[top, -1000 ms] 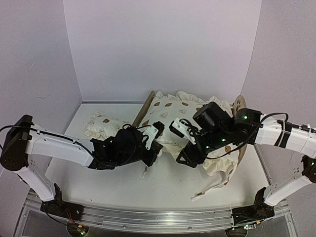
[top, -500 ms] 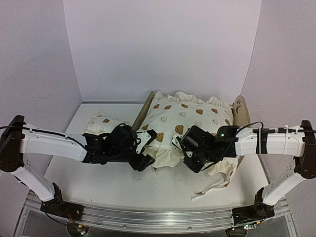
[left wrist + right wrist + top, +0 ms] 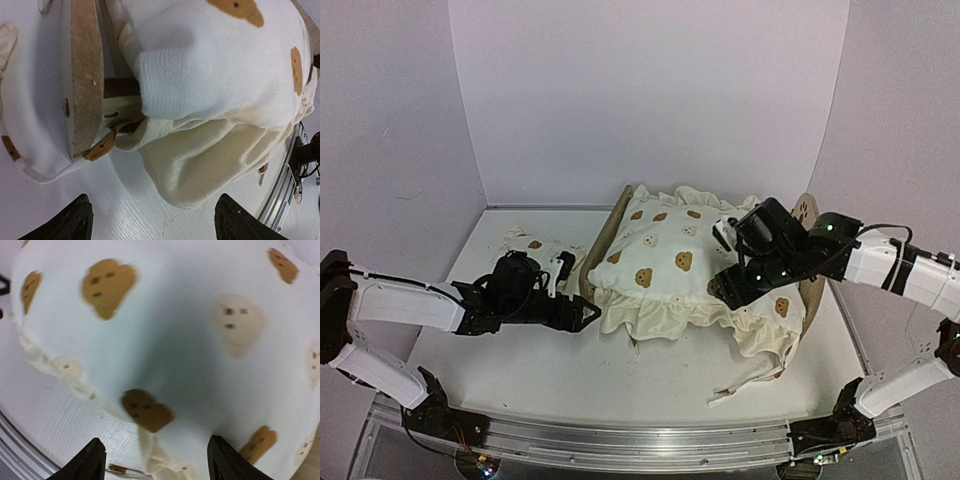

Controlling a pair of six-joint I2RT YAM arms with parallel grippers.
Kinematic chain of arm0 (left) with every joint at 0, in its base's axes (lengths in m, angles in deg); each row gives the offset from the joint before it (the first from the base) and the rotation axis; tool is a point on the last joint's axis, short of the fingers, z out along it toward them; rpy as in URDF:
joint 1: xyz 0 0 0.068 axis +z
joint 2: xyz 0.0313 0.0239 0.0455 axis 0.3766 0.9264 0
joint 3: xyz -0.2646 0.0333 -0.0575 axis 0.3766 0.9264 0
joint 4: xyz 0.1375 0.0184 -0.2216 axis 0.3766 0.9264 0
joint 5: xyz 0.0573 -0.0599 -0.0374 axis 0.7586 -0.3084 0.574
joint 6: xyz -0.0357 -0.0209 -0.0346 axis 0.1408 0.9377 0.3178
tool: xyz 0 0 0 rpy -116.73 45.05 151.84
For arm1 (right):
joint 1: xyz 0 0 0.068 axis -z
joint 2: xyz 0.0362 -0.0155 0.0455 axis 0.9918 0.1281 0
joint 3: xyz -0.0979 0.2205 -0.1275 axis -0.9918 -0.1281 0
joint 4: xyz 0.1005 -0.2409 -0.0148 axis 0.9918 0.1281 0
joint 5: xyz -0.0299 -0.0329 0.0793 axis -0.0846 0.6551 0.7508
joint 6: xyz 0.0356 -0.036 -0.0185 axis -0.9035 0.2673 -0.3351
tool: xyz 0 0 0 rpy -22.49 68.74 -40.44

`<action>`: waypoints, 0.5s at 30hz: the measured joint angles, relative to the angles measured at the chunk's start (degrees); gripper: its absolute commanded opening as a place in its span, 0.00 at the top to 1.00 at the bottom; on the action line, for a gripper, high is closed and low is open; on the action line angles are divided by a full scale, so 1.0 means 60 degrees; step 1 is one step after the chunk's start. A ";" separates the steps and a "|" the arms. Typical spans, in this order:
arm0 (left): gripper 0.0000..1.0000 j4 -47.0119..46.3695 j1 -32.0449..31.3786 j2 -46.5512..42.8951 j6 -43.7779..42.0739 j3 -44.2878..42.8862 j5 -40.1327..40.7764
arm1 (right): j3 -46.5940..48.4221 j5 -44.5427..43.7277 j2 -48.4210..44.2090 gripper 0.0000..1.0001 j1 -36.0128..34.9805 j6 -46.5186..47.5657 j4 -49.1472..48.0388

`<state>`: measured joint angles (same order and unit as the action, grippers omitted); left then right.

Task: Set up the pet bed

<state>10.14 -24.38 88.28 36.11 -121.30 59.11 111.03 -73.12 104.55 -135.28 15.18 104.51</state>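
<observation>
The pet bed stands at the back middle, with its wooden footboard (image 3: pixel 611 226) on the left and its paw-cutout headboard (image 3: pixel 807 214) on the right. The cream bear-print cushion (image 3: pixel 672 256) lies over the bed and hides its base. My left gripper (image 3: pixel 582 312) is open, above the table just left of the cushion's ruffle. The left wrist view shows the ruffle (image 3: pixel 215 160) ahead of the open left gripper (image 3: pixel 157 225), and the footboard (image 3: pixel 85 75). My right gripper (image 3: pixel 725 284) hovers open over the cushion's right part. In the right wrist view, the cushion (image 3: pixel 175 340) lies under the empty right gripper (image 3: pixel 157 462).
A small bear-print pillow (image 3: pixel 528 249) lies on the table left of the bed, behind my left arm. The cushion's ties (image 3: pixel 741 386) trail on the table near the front right. White walls enclose the back and both sides.
The left gripper has let go of the cushion and opened. The left arm has drawn back to the left and the right has moved to the right. The cushion now lies flatter on the bed.
</observation>
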 measured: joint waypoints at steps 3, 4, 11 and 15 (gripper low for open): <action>0.23 -0.0499 0.0011 0.0583 0.0535 -0.0018 -0.0492 | 0.0189 -0.0051 -0.0026 0.32 0.1035 -0.0146 0.0361; 0.25 -0.0627 0.0011 0.0634 0.0634 -0.0066 -0.0612 | 0.0226 -0.0095 -0.0026 0.33 0.1246 -0.0197 0.0510; 0.24 -0.1512 0.0007 0.1100 0.0667 -0.1399 -0.1545 | 0.0182 -0.0586 0.0029 0.38 0.1504 -0.0364 0.0936; 0.13 -0.1690 -0.0011 0.1348 0.0543 -0.1719 -0.1319 | 0.0189 -0.1239 0.0805 0.38 0.1545 -0.0091 0.0164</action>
<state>0.00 -24.44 96.36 39.37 -131.61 51.20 112.17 -80.55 109.38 -126.01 14.64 105.50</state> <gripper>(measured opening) 0.812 0.615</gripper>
